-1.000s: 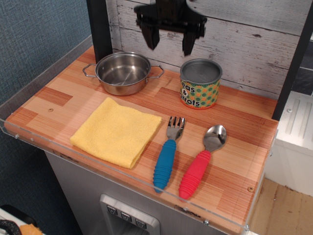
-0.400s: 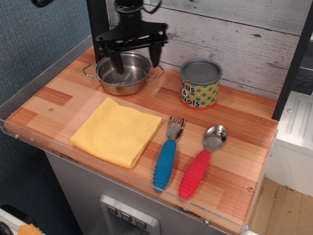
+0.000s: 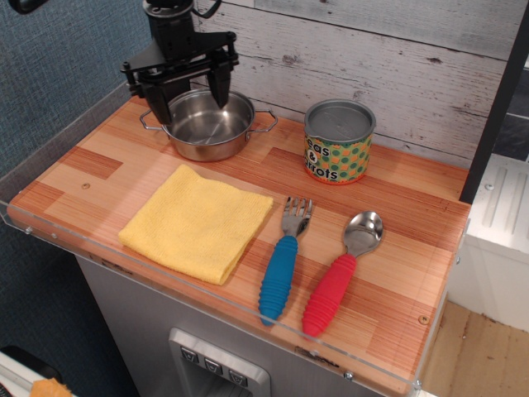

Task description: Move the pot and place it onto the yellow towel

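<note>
The pot [image 3: 208, 126] is a shallow shiny steel pot with two wire loop handles; it stands at the back left of the wooden counter. The yellow towel [image 3: 197, 221] lies flat in front of it, nearer the front edge. My gripper [image 3: 189, 95] is black, open and empty. It hangs over the pot's back left part, with one finger [image 3: 159, 101] by the left rim and the other over the bowl's far side. I cannot tell whether a finger touches the rim.
A green-and-orange printed can [image 3: 339, 142] with a grey lid stands right of the pot. A blue-handled fork [image 3: 284, 258] and a red-handled spoon [image 3: 340, 272] lie right of the towel. A clear plastic rim [image 3: 207, 285] edges the counter; a white plank wall [image 3: 372, 58] is behind.
My gripper has moved left and down, from above the gap between pot and can to over the pot's back left part. Nothing else has moved.
</note>
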Motion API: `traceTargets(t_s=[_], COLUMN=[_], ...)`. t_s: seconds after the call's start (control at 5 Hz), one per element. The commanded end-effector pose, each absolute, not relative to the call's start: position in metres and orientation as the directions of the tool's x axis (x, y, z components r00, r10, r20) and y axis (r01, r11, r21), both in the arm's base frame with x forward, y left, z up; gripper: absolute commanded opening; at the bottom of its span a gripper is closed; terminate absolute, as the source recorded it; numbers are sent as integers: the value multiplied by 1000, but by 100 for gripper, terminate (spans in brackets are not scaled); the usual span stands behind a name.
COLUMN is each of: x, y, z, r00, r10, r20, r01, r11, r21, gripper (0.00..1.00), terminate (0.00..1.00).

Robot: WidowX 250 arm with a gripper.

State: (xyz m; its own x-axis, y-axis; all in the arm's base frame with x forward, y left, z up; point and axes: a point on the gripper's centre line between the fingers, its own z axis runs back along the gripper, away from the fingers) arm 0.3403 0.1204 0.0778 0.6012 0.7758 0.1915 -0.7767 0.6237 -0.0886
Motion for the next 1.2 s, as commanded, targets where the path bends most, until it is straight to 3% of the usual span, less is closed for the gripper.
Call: traceTargets(t_s=[0.0, 1.0], x=[346, 351], y=[136, 153], z=[82, 43], r00=[541, 556], r10=[817, 817], r20=[201, 152], r01=[-826, -826], r11=[561, 563], r21=[-58, -7], gripper=[100, 100], terminate=[0, 0])
